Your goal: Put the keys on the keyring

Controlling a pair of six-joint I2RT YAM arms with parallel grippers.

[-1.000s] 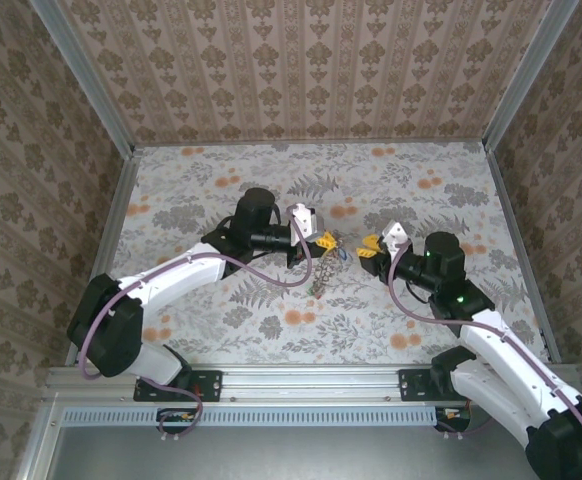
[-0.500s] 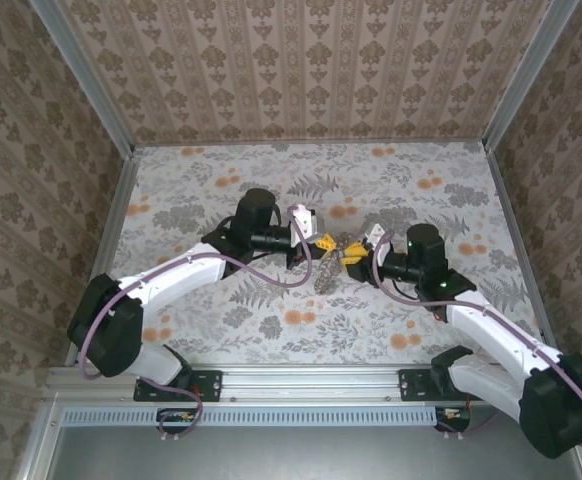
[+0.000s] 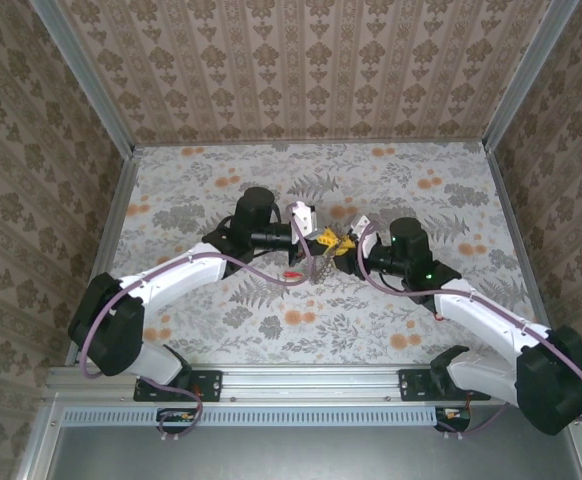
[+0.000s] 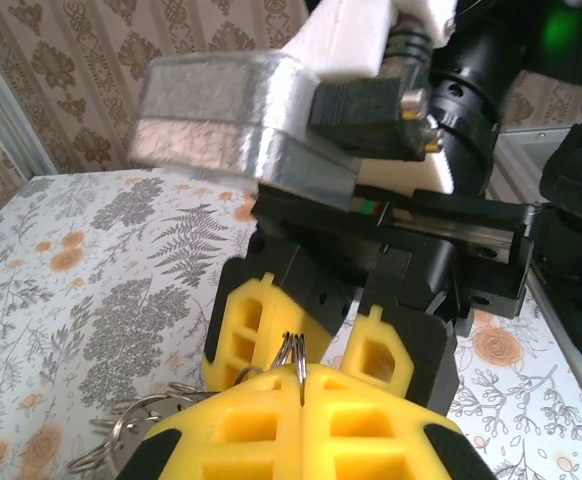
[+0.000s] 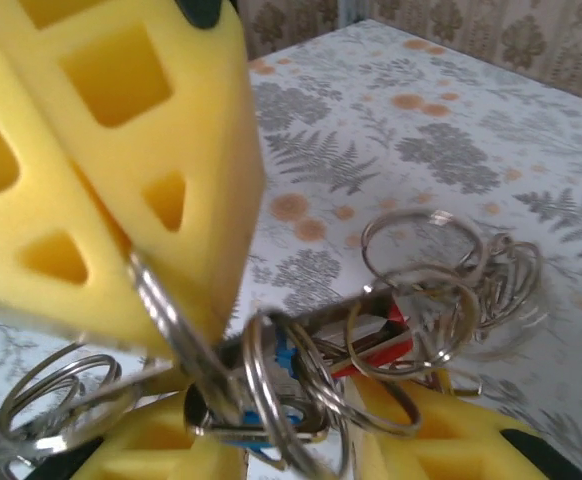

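From above, the left arm [image 3: 171, 275] reaches from the near left corner across the flowered table [image 3: 191, 190] to its middle. The left gripper [image 3: 320, 239] has its yellow fingers [image 4: 241, 430] pressed flat together, and a loop of the keyring [image 3: 316, 268] stands up out of the seam between them. In the left wrist view that loop is a thin silvery wire rising just above the fingertips. More rings of the same bunch [image 4: 131, 440] hang low at the left of that view.

From the overhead camera, the rest of the keyring dangles below the meeting grippers. A small red tag [image 3: 293, 272] shows just to its left.

The right wrist view is close and partly blurred. A thick split ring runs out from under the big yellow finger of the left gripper. The keys [image 5: 371, 340] are tangled with it, one with a red tag and another with a blue tag [image 5: 276, 352]. Further loose rings [image 5: 451, 265] lie beyond, over the table.

The right gripper [image 3: 344, 246] faces the left one, tip to tip. Its two yellow fingers [image 4: 261, 320] stand apart with a dark gap between them. The keys and rings sit in and above that gap. Whether the fingers press on a key cannot be told. The right arm [image 3: 481, 315] runs back to the near right corner.
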